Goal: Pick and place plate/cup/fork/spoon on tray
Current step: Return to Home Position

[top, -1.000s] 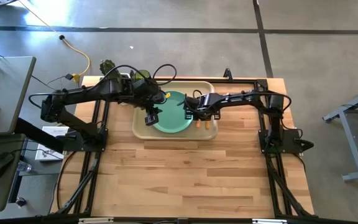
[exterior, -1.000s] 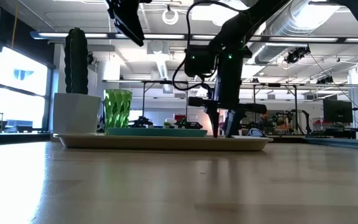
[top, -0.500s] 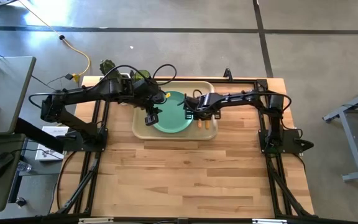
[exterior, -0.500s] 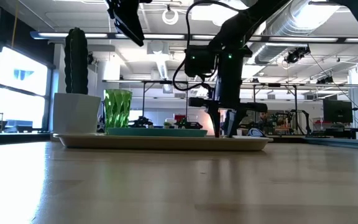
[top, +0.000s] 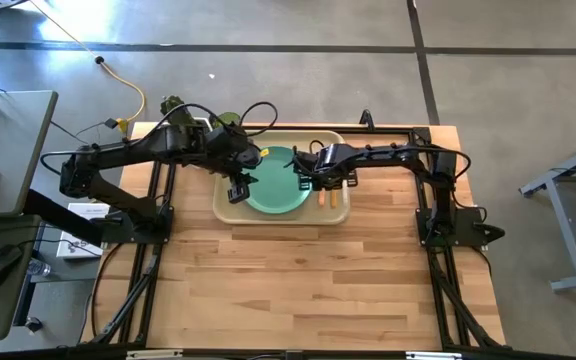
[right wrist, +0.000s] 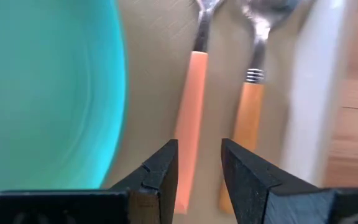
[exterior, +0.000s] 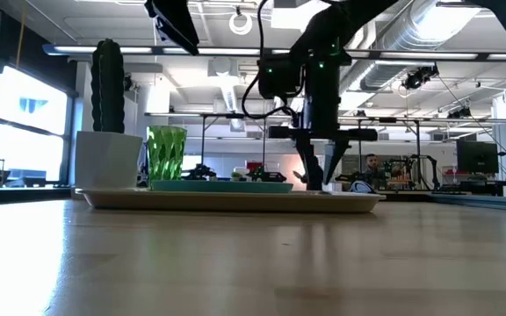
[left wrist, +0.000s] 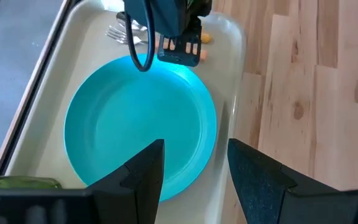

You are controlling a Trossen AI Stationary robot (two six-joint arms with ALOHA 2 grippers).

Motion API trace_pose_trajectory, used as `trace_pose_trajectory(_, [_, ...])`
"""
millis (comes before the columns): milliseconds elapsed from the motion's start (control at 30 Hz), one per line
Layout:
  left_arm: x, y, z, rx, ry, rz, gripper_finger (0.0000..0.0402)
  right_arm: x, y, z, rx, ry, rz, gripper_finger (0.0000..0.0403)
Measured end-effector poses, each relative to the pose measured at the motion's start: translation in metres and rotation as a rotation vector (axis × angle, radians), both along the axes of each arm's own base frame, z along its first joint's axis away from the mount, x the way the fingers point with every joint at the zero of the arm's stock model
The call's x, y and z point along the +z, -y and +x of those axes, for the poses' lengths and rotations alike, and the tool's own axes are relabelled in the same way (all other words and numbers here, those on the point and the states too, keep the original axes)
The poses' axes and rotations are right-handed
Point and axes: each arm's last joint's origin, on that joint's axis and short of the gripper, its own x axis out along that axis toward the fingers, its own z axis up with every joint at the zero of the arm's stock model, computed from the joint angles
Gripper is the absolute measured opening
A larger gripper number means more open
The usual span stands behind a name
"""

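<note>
With plate (top: 273,182), cup (exterior: 166,154), fork (right wrist: 191,93) and spoon (right wrist: 253,99) all lying on the tray (top: 333,140), placing looks finished | right gripper (right wrist: 197,168) empty, parted, above the cutlery | left gripper (left wrist: 194,174) part open, empty, over the plate | next: retract both.

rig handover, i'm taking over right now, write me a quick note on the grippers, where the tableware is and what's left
Left gripper: open, empty, raised over the tray's left part beside the plate.
Right gripper: open, empty, just above the two orange handles.
Tray: holds everything. Plate lies flat in the middle, cup upright at the tray's far left by the cactus pot, fork and spoon side by side between the plate and the tray's right rim.
Done: all four pieces are on the tray.
Left: probably only pulling both arms clear.
</note>
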Motion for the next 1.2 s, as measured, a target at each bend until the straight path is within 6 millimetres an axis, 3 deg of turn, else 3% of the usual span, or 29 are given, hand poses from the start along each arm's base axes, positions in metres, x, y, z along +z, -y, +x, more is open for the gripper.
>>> trace_pose_trajectory(267, [0.015,0.005,-0.020,0.017,0.045,-0.009,0.0166,0.025,-0.012,0.004,0.059,-0.063,-0.025,0.0113])
trace_pose_trajectory(433, [0.017,0.012,-0.042,0.050,0.093,-0.029,0.0166,0.048,-0.021,0.011,0.098,-0.059,-0.079,0.0113])
trace_pose_trajectory(633, [-0.007,0.026,-0.080,0.099,0.179,-0.079,0.0166,0.084,-0.029,0.022,0.136,0.009,-0.160,0.0113])
trace_pose_trajectory(900, [-0.037,0.038,-0.127,0.122,0.390,-0.118,0.0166,0.147,-0.036,0.033,0.212,0.165,-0.279,0.0113])
trace_pose_trajectory(1200, [-0.071,0.045,-0.160,0.098,0.672,-0.112,0.0166,0.208,-0.053,0.033,0.356,0.314,-0.421,0.0113])
